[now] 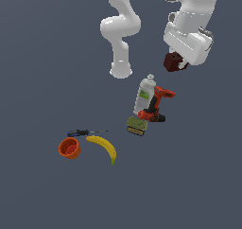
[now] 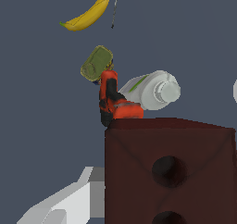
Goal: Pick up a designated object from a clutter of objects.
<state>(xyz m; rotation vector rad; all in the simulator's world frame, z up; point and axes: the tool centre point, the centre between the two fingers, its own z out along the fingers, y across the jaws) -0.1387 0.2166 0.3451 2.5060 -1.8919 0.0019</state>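
your gripper (image 1: 177, 65) pinches the dark red block (image 1: 173, 61) aloft at one o'clock from the white bottle (image 1: 145, 94); it looks rigid, light, best held by its flat sides.

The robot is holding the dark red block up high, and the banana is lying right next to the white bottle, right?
Not quite. The tool does hold the dark red block up, but the exterior view shows the banana far from the white bottle. The power drill is beside it.
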